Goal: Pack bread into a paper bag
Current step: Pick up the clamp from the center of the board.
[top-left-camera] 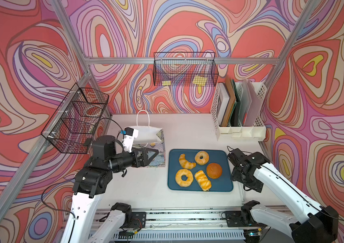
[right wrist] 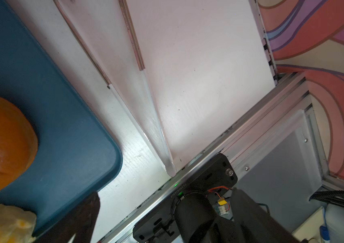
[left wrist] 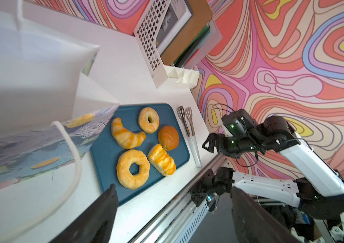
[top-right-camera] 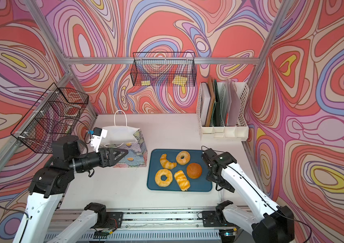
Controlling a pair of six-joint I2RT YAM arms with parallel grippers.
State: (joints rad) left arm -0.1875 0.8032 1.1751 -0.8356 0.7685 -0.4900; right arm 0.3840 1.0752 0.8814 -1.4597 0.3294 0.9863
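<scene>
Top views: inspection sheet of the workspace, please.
surface: white table, blue tray on it.
job's things: croissant, two doughnuts, roll, bun on tray; bag upright left of tray.
clutter: tongs right of tray; file rack at back; two wire baskets on frame.
grippers: left gripper open by bag, empty; right gripper open above tongs.
cables: black cable loops at left wrist; none seen on table.
surroundings: swirl-patterned walls, aluminium frame.
</scene>
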